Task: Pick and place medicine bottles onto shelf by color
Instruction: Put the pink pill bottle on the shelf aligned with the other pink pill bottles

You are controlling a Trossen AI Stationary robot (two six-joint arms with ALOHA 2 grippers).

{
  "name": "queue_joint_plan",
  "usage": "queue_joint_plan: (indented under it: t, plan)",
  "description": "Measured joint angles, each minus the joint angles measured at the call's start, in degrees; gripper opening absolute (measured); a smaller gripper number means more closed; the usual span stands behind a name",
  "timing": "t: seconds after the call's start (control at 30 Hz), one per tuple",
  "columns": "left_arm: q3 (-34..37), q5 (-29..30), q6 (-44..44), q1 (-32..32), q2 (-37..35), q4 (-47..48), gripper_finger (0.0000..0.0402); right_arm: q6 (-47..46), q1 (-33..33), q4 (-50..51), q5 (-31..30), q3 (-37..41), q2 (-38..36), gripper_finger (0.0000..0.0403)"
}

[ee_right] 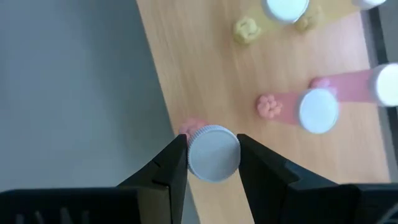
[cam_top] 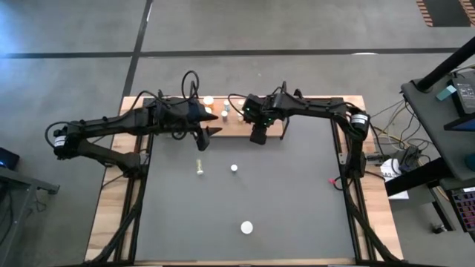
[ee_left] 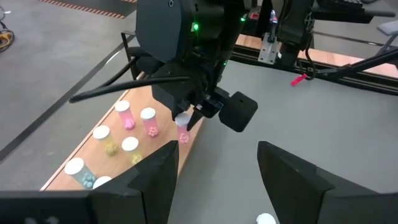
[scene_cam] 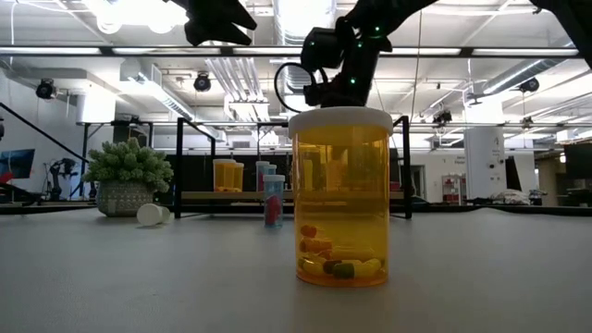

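- Nearest the low camera: large orange bottle point(scene_cam: 340, 196) upright on the table mat point(cam_top: 297, 200), white-capped, loose coloured pills in the bottom; blocked much of the shelf behind it. No label or writing legible.
- Farther back on the mat: small bottle point(cam_top: 234, 168) upright and another bottle point(cam_top: 200, 165) lying on its side, apart from each other.
- Left gripper point(ee_left: 217, 180) hung above the mat just before the shelf, fingers parted about halfway, nothing between them.
- Right gripper point(ee_right: 212, 163) poised over the shelf's near edge, fingers closed narrowly on the white cap of a pink bottle point(ee_right: 212, 153).
- Shelf point(ee_right: 236, 81) at the far edge of the table: pink, yellow-green and bluish bottles already upright on it, one pink bottle point(ee_right: 318, 111) just beside the held one.
- Potted green plant point(scene_cam: 129, 176) beside the shelf's end, clear of both arms.
- No brand or lettering readable anywhere.
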State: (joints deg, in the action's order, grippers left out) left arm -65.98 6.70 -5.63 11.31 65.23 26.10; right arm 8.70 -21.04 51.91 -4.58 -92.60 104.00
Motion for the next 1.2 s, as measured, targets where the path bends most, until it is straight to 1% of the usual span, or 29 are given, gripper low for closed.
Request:
queue_joint_plan:
  t: [0.13,0.27,0.43,0.67,1.2]
  plan:
    - [0.0,0.0,0.0,0.0,0.0,0.0,0.0204,2.4,0.0,0.0,0.0,0.0,0.0,0.0118]
    - [0.0,0.0,0.0,0.0,0.0,0.0,0.0204,8.7,0.0,0.0,0.0,0.0,0.0,0.0118]
    - [0.0,0.0,0.0,0.0,0.0,0.0,0.0204,11.7,-0.3,0.0,0.0,0.0,0.0,0.0118]
    - [0.0,0.0,0.0,0.0,0.0,-0.1,0.0204,12.0,-0.5,-0.5,0.0,0.0,1.7,0.0118]
    - [0.0,0.1,0.0,0.3,0.0,-0.1,0.0204,11.9,-1.1,-1.7,-0.1,0.0,2.0,0.0118]
